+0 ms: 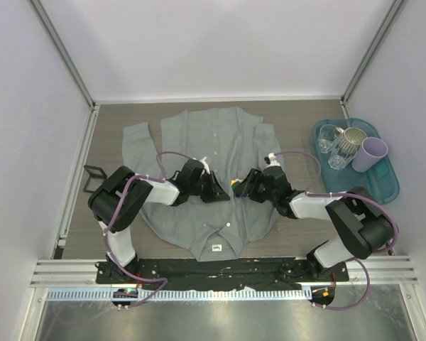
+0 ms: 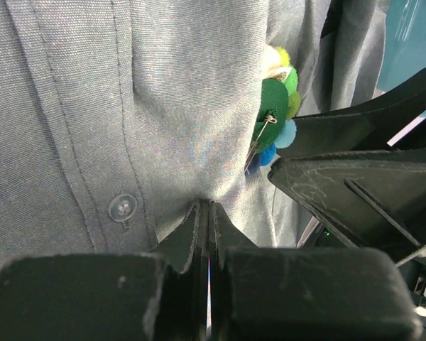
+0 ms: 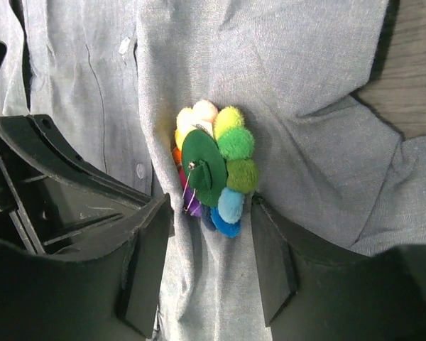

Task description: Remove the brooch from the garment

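The brooch (image 3: 213,167) sits near the middle of the garment (image 1: 199,142), on a raised fold of the shirt front between the two claws (overhead, the left one is at its 9 o'clock, the right at its 3 o'clock, the collar toward 6). The left gripper (image 2: 204,213) is closed tight on a pinch of grey cloth close by the brooch. The right gripper (image 3: 211,231) is spread wide, a finger either side of the brooch's 6 o'clock edge, holding nothing; whether either finger touches the pompoms I cannot tell.

The step in hand looks like the grasp. It would go best if the right fingers closed on the flower's rim alone and caught no cloth, the left pinch kept the fabric taut, and the draw ran along the pin rather than across it.

The green felt back (image 3: 207,153) faces the right wrist camera; being round, the brooch has no long axis of its own, only the metal pin (image 3: 189,188), which runs nearly 12 to 6 in that view.
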{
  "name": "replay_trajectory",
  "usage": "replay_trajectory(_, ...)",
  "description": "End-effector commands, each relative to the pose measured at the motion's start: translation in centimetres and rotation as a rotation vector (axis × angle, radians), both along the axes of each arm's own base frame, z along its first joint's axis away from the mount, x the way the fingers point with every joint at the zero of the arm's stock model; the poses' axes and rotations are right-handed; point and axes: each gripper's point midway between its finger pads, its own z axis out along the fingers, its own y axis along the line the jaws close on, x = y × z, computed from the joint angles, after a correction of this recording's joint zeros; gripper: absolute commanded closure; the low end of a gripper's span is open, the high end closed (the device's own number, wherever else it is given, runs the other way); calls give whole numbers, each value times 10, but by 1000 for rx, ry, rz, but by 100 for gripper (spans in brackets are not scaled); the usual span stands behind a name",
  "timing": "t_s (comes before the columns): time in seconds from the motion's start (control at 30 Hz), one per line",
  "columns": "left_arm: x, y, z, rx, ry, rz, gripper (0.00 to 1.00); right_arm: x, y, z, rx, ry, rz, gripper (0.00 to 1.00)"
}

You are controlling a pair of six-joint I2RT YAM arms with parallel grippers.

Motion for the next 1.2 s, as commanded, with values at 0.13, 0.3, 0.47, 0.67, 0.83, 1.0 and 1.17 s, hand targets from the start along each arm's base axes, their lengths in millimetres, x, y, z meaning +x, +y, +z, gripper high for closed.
replay_trajectory(0.13, -1, -8, 7, -56, -17, -14, 100, 15, 14, 9, 50, -41, -10, 61)
replay_trajectory(0.3, -2, -11, 10, -66, -22, -19, 100, 14, 17, 6, 23, -46, -17, 62)
replay_trajectory(0.47, -2, -11, 13, -70, -26, -20, 100, 14, 21, 4, 2, -34, -25, 59)
replay_trajectory(0.67, -4, -12, 13, -72, -25, -23, 100, 19, 13, 1, -38, -34, -70, 67)
replay_trajectory(0.83, -5, -11, 16, -76, -32, -26, 100, 16, 16, -1, -19, -58, -43, 83)
replay_trajectory(1.0, -5, -10, 30, -90, -48, -30, 92, 12, 25, 7, 38, -121, 17, 92)
replay_trajectory(1.17, -1, -7, 49, -102, -76, -41, 79, 11, 27, 6, 48, -138, 36, 98)
